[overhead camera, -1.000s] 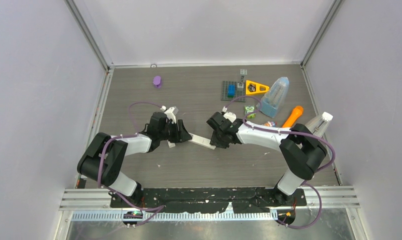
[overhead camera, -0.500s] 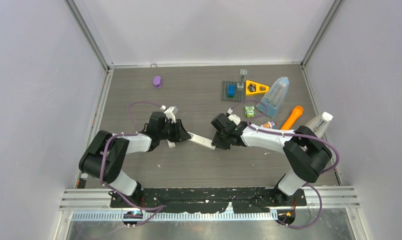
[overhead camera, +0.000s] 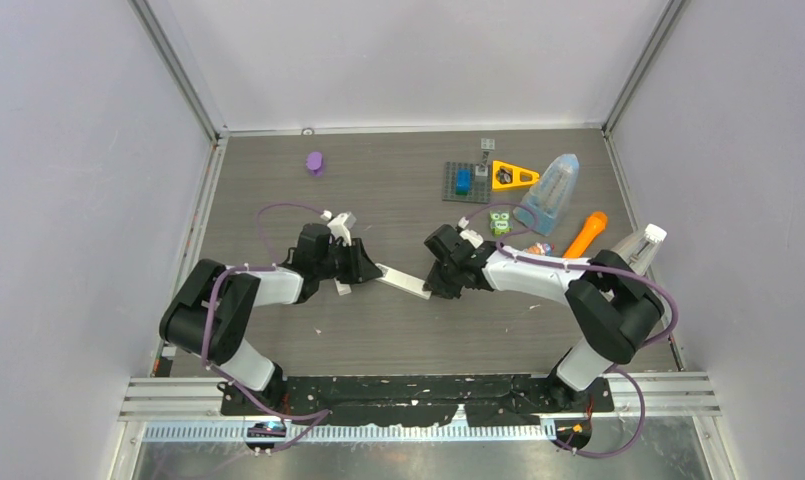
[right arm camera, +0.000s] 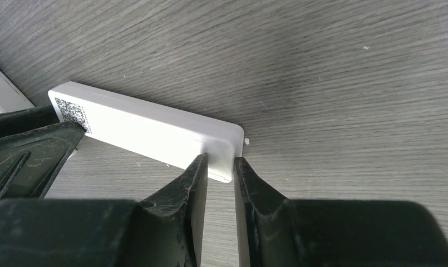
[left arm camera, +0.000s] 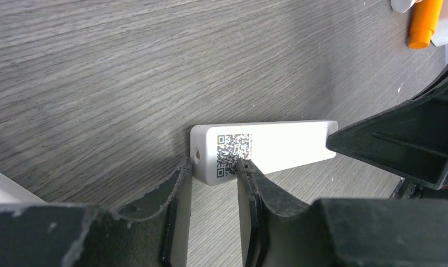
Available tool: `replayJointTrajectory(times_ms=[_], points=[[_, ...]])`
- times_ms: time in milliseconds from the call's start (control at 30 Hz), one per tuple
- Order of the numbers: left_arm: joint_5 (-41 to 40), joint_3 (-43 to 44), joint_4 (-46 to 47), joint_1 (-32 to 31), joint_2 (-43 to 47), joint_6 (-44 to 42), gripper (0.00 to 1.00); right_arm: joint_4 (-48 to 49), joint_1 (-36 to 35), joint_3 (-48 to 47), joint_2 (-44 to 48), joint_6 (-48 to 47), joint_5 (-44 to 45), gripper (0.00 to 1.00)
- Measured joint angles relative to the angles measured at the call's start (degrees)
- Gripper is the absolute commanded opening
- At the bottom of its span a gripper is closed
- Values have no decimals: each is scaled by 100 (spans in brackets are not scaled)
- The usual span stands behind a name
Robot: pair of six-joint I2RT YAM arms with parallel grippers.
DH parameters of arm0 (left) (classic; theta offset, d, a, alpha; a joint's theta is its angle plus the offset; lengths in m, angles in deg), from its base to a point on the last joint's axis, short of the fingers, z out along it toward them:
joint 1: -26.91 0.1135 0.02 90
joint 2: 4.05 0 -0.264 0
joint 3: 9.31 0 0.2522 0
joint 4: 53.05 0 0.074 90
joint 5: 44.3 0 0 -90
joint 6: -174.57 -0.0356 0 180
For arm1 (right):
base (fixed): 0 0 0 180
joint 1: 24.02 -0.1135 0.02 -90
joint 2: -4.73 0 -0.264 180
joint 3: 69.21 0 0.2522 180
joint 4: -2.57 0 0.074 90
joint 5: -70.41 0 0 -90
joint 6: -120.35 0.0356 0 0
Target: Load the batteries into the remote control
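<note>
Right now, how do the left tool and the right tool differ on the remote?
The left tool sits at the QR-code end of the remote; the right tool sits at the plain end. The left tool's gap looks wider than the right tool's. Shared: both tips reach the remote; I cannot tell whether either is clamped.

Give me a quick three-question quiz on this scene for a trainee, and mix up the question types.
1. True or false: the remote control stands upright on the table.
2. The left end effector and the right end effector are at opposite ends of the remote control. Which one is at the QR code end? A left, B right, C neither.
3. What colour is the triangular toy at the far side?
Key: 1 false, it lies flat; 2 A; 3 yellow.
</note>
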Motion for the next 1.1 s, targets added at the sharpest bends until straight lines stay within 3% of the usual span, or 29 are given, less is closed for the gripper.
replayJointTrajectory(times_ms=[100,200,367,633,900,1100], points=[[-24,26,-83,-2,22,-17,41,-81,0,-50,-15,-17,2,36],[-61,138,-402,-46,114,-39,51,-44,-7,-52,-4,-37,22,55],[-92,483,-1180,-186,354,-59,65,-44,-57,4,308,-363,74,73],[-581,1526,-2354,-203,1237,-173,71,70,-63,-173,1259,-2374,61,80],[-1878,1998,-3698,-11,2264,-256,75,-284,-269,-1300,-280,-5165,-431,80],[-2656,1998,-4621,170,2787,-249,77,-479,-468,-1727,-1008,-6293,-435,79]])
